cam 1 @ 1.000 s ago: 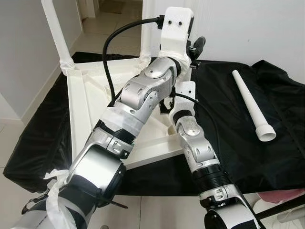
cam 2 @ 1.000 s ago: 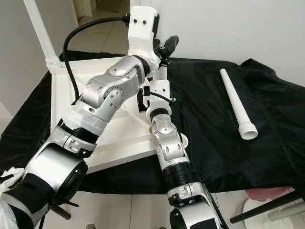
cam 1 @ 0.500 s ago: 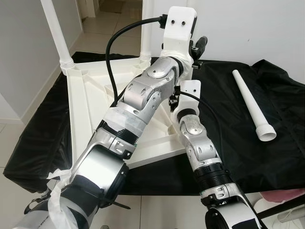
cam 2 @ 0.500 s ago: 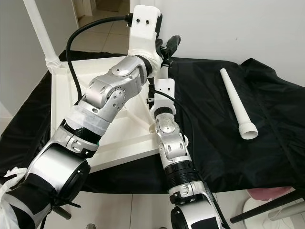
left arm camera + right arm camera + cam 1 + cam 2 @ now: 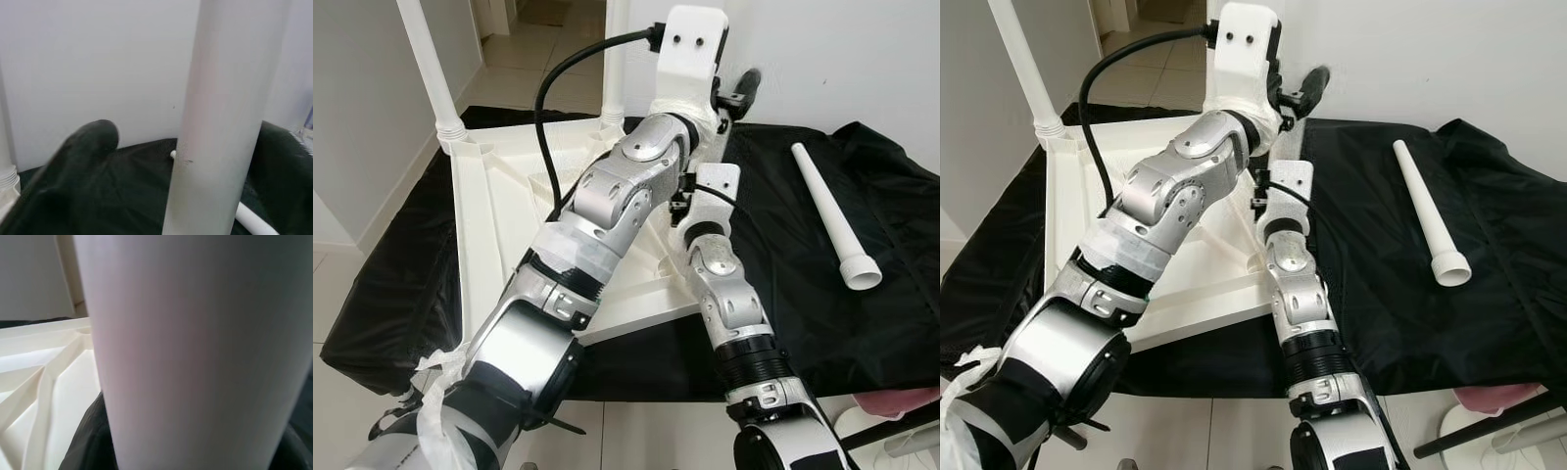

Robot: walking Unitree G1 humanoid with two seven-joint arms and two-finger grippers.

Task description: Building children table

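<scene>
Lying upside down on a black cloth, the white tabletop shows its ribbed underside, with two legs already standing upright at its far corners: one far-left leg and one far leg. Both silver arms reach to the tabletop's right corner. The left gripper is up by a third leg, which stands just beside one black finger; whether the jaws grip it cannot be told. The right gripper is low at the same leg, its jaws hidden. A loose leg lies on the cloth, well apart to the right.
</scene>
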